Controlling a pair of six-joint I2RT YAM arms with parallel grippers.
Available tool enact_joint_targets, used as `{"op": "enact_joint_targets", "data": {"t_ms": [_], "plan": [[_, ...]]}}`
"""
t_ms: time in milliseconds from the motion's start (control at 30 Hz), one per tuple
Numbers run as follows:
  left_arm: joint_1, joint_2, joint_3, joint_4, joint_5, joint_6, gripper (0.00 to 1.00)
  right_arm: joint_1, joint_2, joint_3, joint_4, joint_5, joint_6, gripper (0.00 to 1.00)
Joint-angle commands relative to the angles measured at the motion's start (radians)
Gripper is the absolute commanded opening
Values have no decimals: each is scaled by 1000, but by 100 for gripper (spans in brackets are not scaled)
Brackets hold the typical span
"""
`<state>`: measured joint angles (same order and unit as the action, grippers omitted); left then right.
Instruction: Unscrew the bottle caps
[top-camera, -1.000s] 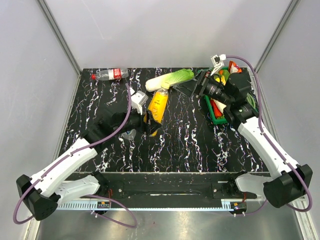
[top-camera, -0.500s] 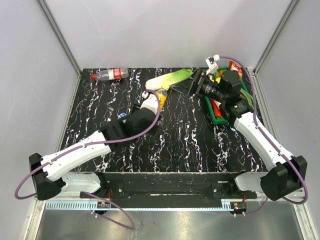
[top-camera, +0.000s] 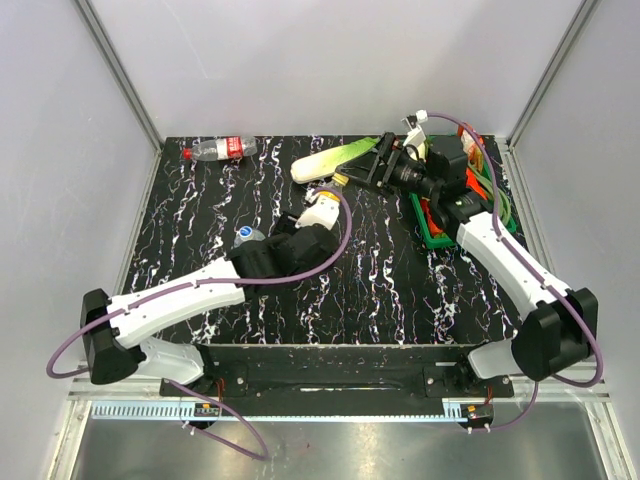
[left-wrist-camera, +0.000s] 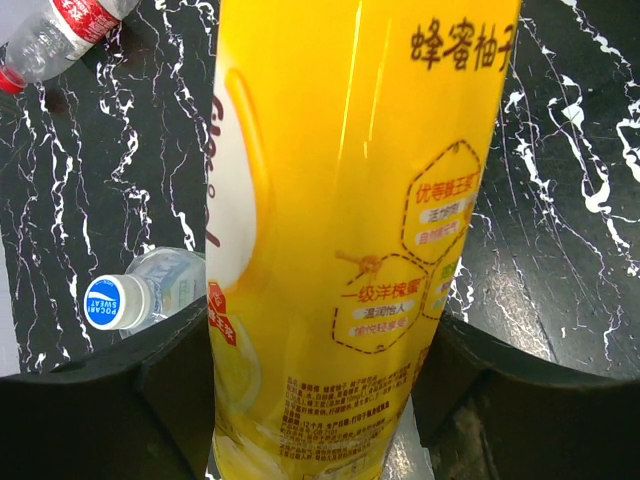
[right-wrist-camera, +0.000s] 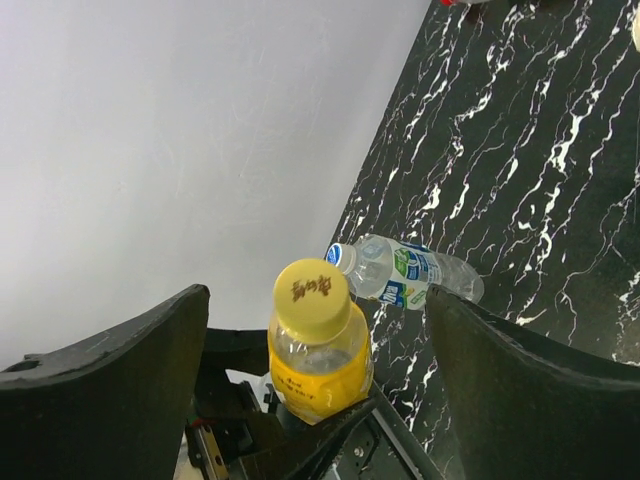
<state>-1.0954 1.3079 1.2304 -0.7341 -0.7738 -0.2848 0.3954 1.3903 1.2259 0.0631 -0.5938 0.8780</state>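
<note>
**Yellow bottle clamped, cap ungripped**

Pinched between the matte black fingers of the left gripper: the honey-pomelo drink bottle. Smooth, glossy cylinder in a yellow film label with hexagon outlines and Chinese print, one finger pressed against each flank of the lower body. Neck pointing towards the right gripper. On top, the yellow cap: round, flat-faced, dull plastic with dark print, seated above a clear neck.

Right fingers spread wide, broad curved black shells on either side of that cap, with a clear gap to each. Nothing gripped. Cannot tell whether the cap sits inside the span of the fingertips or just ahead of them.

To the left of the left fingers, lying flat on the table, a black stone-look surface with white veins: the Pocari Sweat bottle. Clear plastic with a blue-and-white label, white cap with a blue printed disc on its face. Well beyond the same fingers, near the far left corner, the red-label bottle, clear, on its side, red cap on.

Just beyond the right fingers, a napa cabbage, long, white shading to green. Behind them, under the right arm, a green tray of mixed items, too crowded to name
</note>
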Motion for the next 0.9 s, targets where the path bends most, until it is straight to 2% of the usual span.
{"op": "enact_joint_targets", "data": {"t_ms": [0, 400, 533, 700, 767, 867], "plan": [[-17, 27, 66, 12, -51, 19, 5, 11, 16, 9, 56, -15, 44, 91], [-49, 97, 104, -27, -101, 30, 4, 13, 13, -16, 86, -29, 56, 57], [-49, 108, 103, -31, -104, 24, 4, 13, 15, -19, 83, -38, 58, 49], [-49, 117, 106, -36, -94, 18, 4, 13, 12, -19, 67, -38, 39, 21], [-49, 120, 104, -37, -97, 16, 4, 13, 10, -17, 54, -37, 26, 1], [-49, 123, 101, -37, -97, 19, 4, 13, 7, -20, 35, -34, 3, 0]]}}
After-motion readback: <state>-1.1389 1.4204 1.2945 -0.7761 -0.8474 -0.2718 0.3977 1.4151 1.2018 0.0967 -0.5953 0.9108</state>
